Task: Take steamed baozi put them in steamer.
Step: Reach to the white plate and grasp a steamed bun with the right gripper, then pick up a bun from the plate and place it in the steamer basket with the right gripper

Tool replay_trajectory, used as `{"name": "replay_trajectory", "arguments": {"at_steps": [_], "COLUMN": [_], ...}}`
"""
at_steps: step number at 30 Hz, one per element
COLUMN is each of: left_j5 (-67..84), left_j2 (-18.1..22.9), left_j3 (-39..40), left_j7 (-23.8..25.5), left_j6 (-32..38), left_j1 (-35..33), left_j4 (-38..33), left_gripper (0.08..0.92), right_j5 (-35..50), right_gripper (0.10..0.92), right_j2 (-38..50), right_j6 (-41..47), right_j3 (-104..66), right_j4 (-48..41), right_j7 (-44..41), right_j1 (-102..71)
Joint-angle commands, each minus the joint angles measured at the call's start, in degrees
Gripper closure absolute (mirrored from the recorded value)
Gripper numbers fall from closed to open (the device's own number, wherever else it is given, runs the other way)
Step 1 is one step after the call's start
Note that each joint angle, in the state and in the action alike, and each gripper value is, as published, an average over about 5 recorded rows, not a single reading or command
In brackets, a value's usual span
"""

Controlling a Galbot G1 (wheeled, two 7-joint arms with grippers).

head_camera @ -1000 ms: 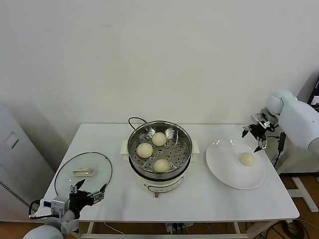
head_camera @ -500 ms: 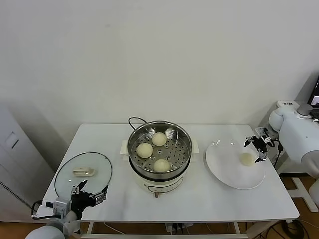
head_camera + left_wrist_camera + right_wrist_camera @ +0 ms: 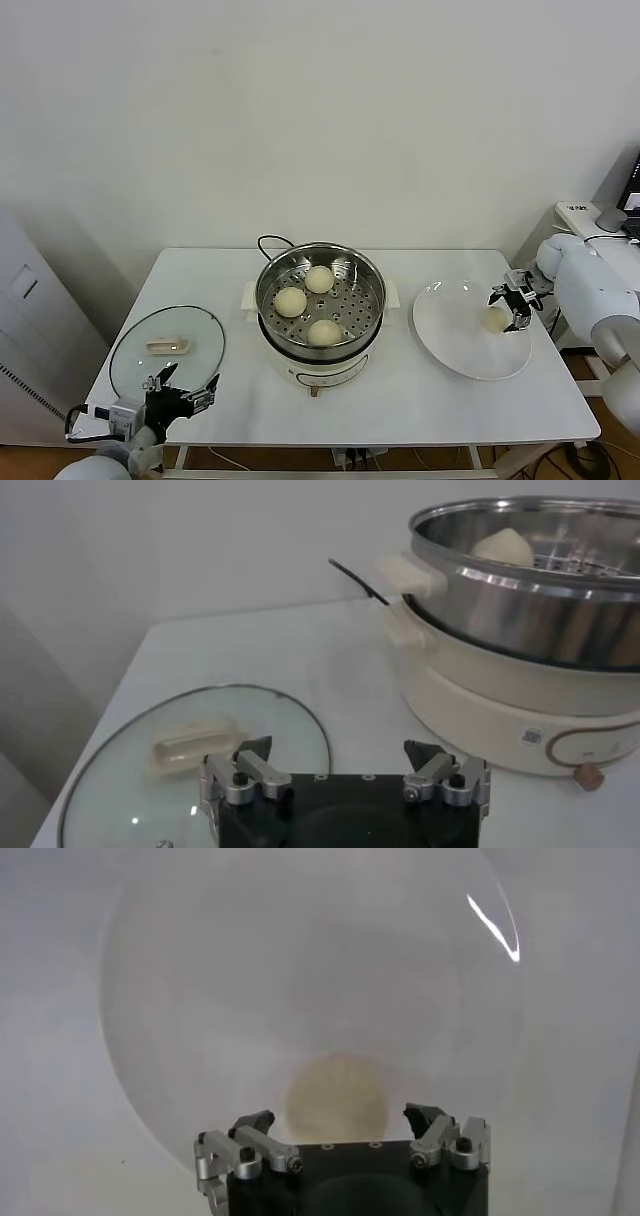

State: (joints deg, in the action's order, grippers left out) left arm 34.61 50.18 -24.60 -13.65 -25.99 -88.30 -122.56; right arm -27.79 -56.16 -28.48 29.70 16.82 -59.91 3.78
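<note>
Stainless steamer [image 3: 321, 290] at frame centre holds three baozi; a fourth baozi [image 3: 495, 319] lies near the right edge of the plate [image 3: 455, 345]. Right gripper [image 3: 508, 304] straddles it, jaws spread, contact unclear. Left gripper [image 3: 181, 388], jaws released, idles at the counter's [image 3: 400, 410] lower-left edge beside the glass lid [image 3: 166, 348].

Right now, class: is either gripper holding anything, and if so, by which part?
Nothing is held. The right gripper straddles the last baozi on the plate, fingers apart on either side, not clamped. The left gripper is open near the glass lid.
</note>
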Motion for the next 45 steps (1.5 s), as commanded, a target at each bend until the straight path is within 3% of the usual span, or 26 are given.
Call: {"name": "replay_trajectory", "arguments": {"at_steps": [1,9,12,18,26,34,45], "left_j5": [-0.2,-0.2,-0.5,-1.4,-1.6,-1.7,-1.8], "left_j2": [0.1,0.1,0.3,1.1,1.2,1.3,1.2], "left_j3": [0.2,-0.2,-0.4,-0.8,-0.8,-0.4,-0.5], "left_j7": [0.0,0.0,-0.1,-0.4,-0.5,-0.5,-0.5], "left_j6": [0.0,0.0,-0.1,-0.5,-0.5,-0.5,-0.3], "left_j1": [0.0,-0.4,-0.7,-1.2,-1.3,-1.1,-1.5], "left_j4": [-0.3,-0.6,-0.8,-1.3,-1.7,-2.0,-2.0], "left_gripper": [0.177,0.177,0.177,0.177,0.177,0.177,0.177], "right_j5": [-2.0,0.3,5.5,31.4,54.4,69.0,79.3], "right_gripper": [0.416,0.643,0.691,0.702,0.701,0.702,0.703], "right_j2": [-0.7,-0.7,0.8,8.6,16.8,15.5,7.5], "right_j6": [0.3,1.0,2.4,11.2,24.0,32.9,42.9], "right_j3": [-3.2,-2.8,1.1,25.0,55.7,71.5,72.5], "right_j4": [-1.9,-1.2,1.8,18.3,40.4,53.7,60.0], "right_j7": [1.2,-0.2,-2.2,-7.2,-7.4,-3.8,4.7], "right_j1": [-0.8,-0.5,0.5,10.4,35.3,51.8,53.5]}}
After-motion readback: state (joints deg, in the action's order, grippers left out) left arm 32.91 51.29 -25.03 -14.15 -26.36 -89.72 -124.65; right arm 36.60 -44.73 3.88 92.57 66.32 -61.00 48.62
